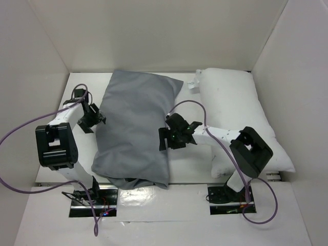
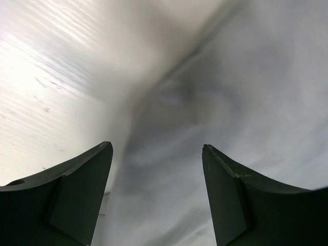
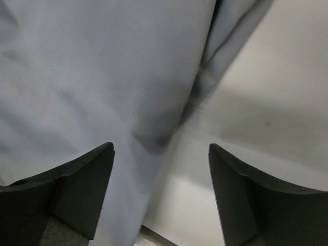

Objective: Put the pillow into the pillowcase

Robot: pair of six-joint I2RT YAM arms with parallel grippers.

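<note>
The grey pillowcase (image 1: 134, 128) lies wrinkled on the table, left of centre, its near end at the table's front edge. The plump white pillow (image 1: 233, 105) lies at the right, apart from the pillowcase, partly covered by my right arm. My left gripper (image 1: 96, 118) is open at the pillowcase's left edge; its wrist view shows grey cloth (image 2: 230, 87) between and beyond the open gripper (image 2: 157, 148). My right gripper (image 1: 165, 134) is open at the pillowcase's right edge; its wrist view shows the cloth's edge (image 3: 92, 77) between the open gripper (image 3: 161, 148).
White walls enclose the table (image 1: 184, 169) at the back and both sides. A small white tag (image 1: 193, 84) lies near the pillow's far left corner. Purple cables loop from both arms. The arm bases stand at the near edge.
</note>
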